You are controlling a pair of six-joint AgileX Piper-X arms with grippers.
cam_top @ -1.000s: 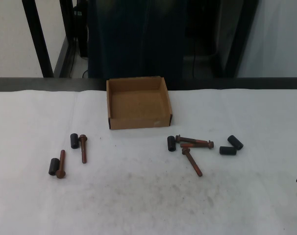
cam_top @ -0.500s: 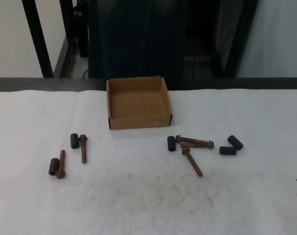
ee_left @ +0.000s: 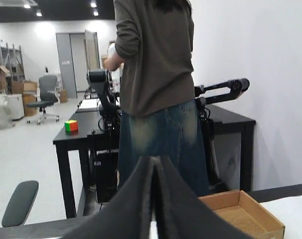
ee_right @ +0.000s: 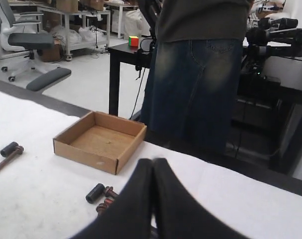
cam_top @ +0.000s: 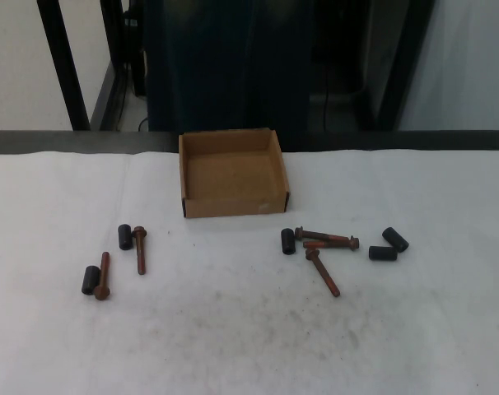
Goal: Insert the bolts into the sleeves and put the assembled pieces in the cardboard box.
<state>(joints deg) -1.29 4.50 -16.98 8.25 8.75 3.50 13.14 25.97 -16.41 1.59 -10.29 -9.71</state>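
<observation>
An open cardboard box (cam_top: 231, 174) stands at the back middle of the white-covered bench; its floor is bare. Left of it lie two rusty bolts (cam_top: 139, 249) (cam_top: 103, 276), each beside a black sleeve (cam_top: 125, 237) (cam_top: 90, 280). On the right lie one sleeve (cam_top: 288, 241), crossed bolts (cam_top: 325, 239) (cam_top: 324, 274) and two more sleeves (cam_top: 395, 239) (cam_top: 382, 253). My left gripper (ee_left: 153, 160) is shut on nothing, with the box corner (ee_left: 245, 215) beyond it. My right gripper (ee_right: 152, 162) is also shut on nothing, above the bench well away from the sleeves and the box (ee_right: 100, 141).
A white cloth (cam_top: 233, 346) covers the bench, and its front middle is bare. A dark bench edge (cam_top: 68, 140) and black frame posts (cam_top: 62, 62) run behind the box.
A dark part of an arm that showed at the right edge of the high view has gone out of it. The bolts, sleeves and box have not moved.
</observation>
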